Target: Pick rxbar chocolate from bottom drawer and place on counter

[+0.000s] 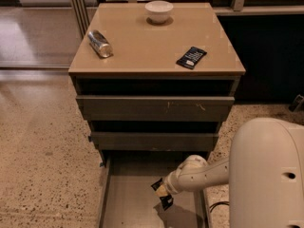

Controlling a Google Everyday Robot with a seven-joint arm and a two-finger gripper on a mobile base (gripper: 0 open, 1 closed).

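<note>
The bottom drawer [128, 208] is pulled open below two shut drawers, and its grey floor shows. My gripper [162, 194] is lifted above its floor, right of the floor's middle, on the end of the white arm [199, 174]. Dark parts show at the gripper's tip. I cannot tell the rxbar chocolate apart from them, and no separate bar shows on the drawer floor. The tan counter [142, 42] is the cabinet's top.
On the counter lie a black packet with white markings [191, 57] at the right, a silver can on its side [100, 43] at the left and a white bowl [159, 11] at the back. The robot's white body [268, 175] fills the lower right. Speckled floor lies to the left.
</note>
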